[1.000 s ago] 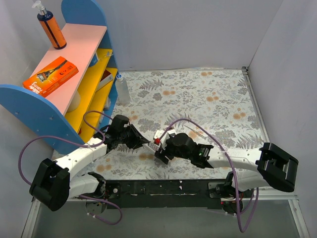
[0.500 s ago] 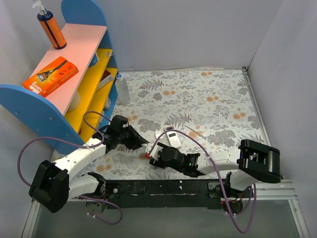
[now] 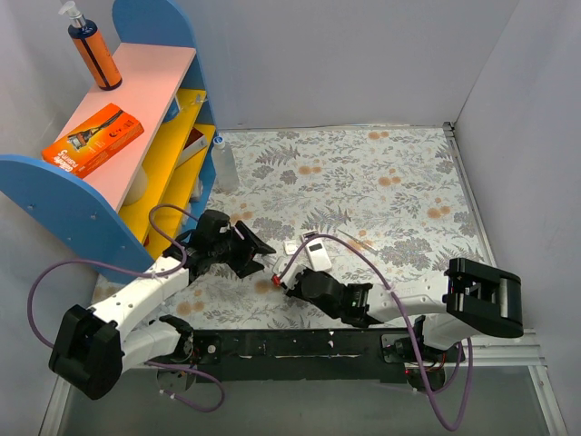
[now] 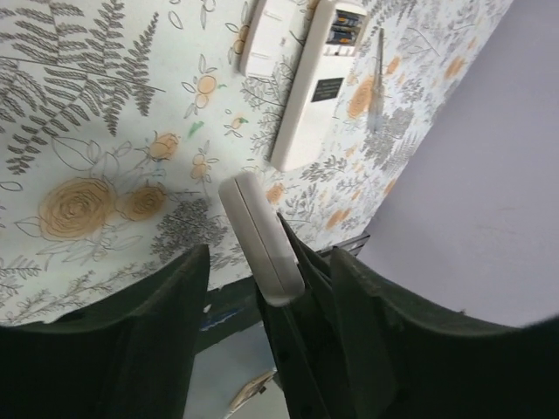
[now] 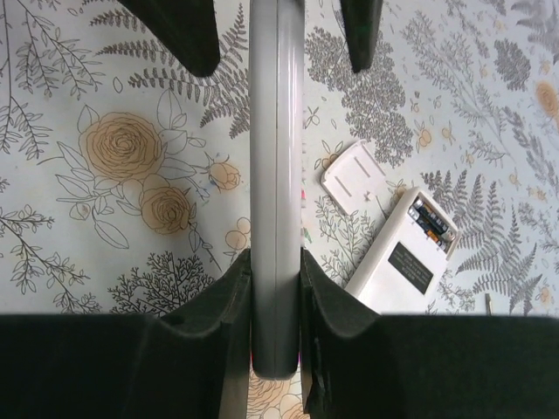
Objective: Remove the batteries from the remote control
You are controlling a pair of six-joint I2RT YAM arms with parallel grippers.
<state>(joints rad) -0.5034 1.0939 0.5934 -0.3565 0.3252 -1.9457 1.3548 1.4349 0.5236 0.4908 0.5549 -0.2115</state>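
Observation:
My right gripper [image 5: 277, 262] is shut on a slim grey-white remote control [image 5: 277, 157], held edge-on above the floral table. The remote's far end [image 4: 259, 236] sits between the jaws of my left gripper [image 4: 262, 288], which stand open on either side and do not touch it. In the top view the two grippers meet near the table's front, left [image 3: 257, 250] and right [image 3: 289, 283]. A second white remote [image 5: 397, 262] lies face down on the table with its compartment open and the batteries [image 5: 430, 223] inside. Its white cover [image 5: 354, 177] lies beside it.
A blue, yellow and pink shelf [image 3: 109, 163] fills the left side, with a clear bottle [image 3: 224, 163] by its foot. A thin metal tool [image 3: 356, 239] lies just right of the open remote. Grey walls close the back and right; a black rail [image 3: 300, 345] runs along the near edge.
My left gripper has opened and let go of the held remote. My right gripper has closed on it. The right arm drew back toward the near edge over the last second.

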